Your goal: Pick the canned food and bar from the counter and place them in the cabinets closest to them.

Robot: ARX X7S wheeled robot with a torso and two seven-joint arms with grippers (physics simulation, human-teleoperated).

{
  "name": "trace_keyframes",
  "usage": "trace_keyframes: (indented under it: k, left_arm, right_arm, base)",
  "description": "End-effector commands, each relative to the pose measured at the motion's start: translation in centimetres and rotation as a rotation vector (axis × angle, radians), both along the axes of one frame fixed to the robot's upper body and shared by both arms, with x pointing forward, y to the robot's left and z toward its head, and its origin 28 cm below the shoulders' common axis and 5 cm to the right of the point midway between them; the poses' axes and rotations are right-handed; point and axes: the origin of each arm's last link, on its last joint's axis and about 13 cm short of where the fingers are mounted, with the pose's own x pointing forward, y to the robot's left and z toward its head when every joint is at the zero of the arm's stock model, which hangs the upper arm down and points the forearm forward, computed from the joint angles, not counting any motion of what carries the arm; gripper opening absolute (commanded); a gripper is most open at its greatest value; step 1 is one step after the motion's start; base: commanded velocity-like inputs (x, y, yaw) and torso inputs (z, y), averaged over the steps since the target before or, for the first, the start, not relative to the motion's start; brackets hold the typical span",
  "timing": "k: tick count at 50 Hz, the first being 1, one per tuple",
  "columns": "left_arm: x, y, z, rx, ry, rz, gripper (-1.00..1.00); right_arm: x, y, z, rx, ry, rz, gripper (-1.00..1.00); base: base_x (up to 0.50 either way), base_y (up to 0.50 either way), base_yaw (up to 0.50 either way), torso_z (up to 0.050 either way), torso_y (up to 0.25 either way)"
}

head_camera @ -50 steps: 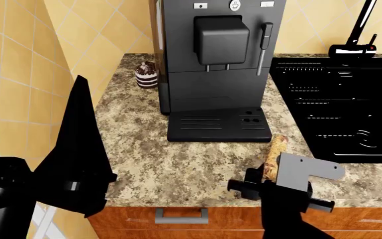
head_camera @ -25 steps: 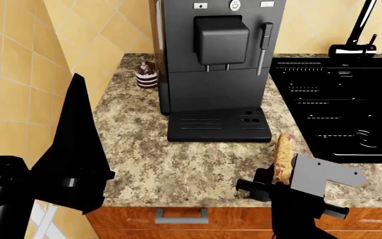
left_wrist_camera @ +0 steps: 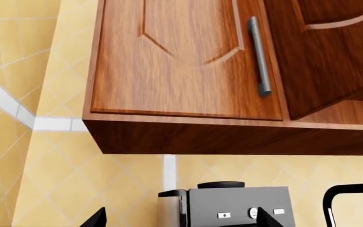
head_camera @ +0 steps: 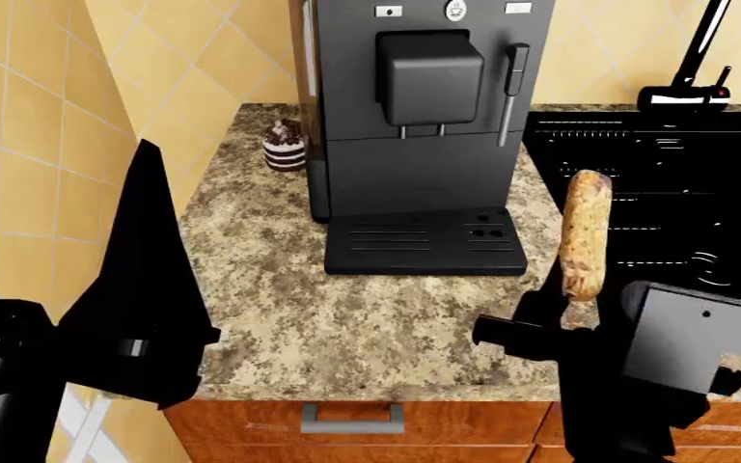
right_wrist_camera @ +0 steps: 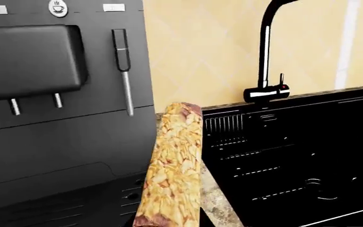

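The bar (head_camera: 583,231) is tan, grainy and speckled. It stands nearly upright in the air above the counter (head_camera: 344,318), right of the coffee machine. My right gripper (head_camera: 583,304) is shut on its lower end. In the right wrist view the bar (right_wrist_camera: 172,165) rises from the gripper (right_wrist_camera: 168,222). My left gripper (head_camera: 59,135) is open and empty, raised at the left by the tiled wall. Its wrist view shows an upper wooden cabinet (left_wrist_camera: 181,61) with a grey handle (left_wrist_camera: 259,56), beyond the gripper (left_wrist_camera: 181,220). The canned food is out of view.
A black coffee machine (head_camera: 423,125) stands at the back of the counter, with a small chocolate cake (head_camera: 285,145) to its left. A black sink (head_camera: 679,212) with a faucet (head_camera: 699,58) lies at the right. A lower cabinet front with a handle (head_camera: 351,418) is below the counter edge.
My right gripper has lifted the bar off the counter, moved it right and tipped it nearly upright. The left arm has barely moved.
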Motion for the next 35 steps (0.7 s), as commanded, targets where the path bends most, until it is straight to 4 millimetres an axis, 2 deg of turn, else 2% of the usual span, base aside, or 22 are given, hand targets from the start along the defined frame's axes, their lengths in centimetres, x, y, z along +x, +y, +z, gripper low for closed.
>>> trace_keyframes:
  k: [1, 10, 22, 35]
  left_arm:
    - [0.1, -0.1, 0.0, -0.001, 0.002, 0.002, 1.00]
    - [0.2, -0.1, 0.0, -0.020, 0.005, 0.017, 1.00]
    - [0.1, -0.2, 0.0, -0.041, -0.005, 0.024, 1.00]
    - [0.0, -0.2, 0.0, -0.044, -0.002, 0.009, 1.00]
  right_arm:
    - [-1.9, -0.5, 1.8, -0.083, -0.272, 0.094, -1.00]
    - [-2.4, -1.0, 1.9, -0.109, -0.419, 0.181, -1.00]
    - [-3.0, -0.5, 2.3, -0.192, -0.538, 0.248, -1.00]
    - [-3.4, -0.2, 2.3, -0.188, -0.532, 0.304, -1.00]
  base:
    - [0.00, 0.00, 0.00, 0.000, 0.000]
    - [0.00, 0.00, 0.00, 0.000, 0.000]
    - [0.00, 0.00, 0.00, 0.000, 0.000]
    - [-0.05, -0.47, 0.00, 0.000, 0.000]
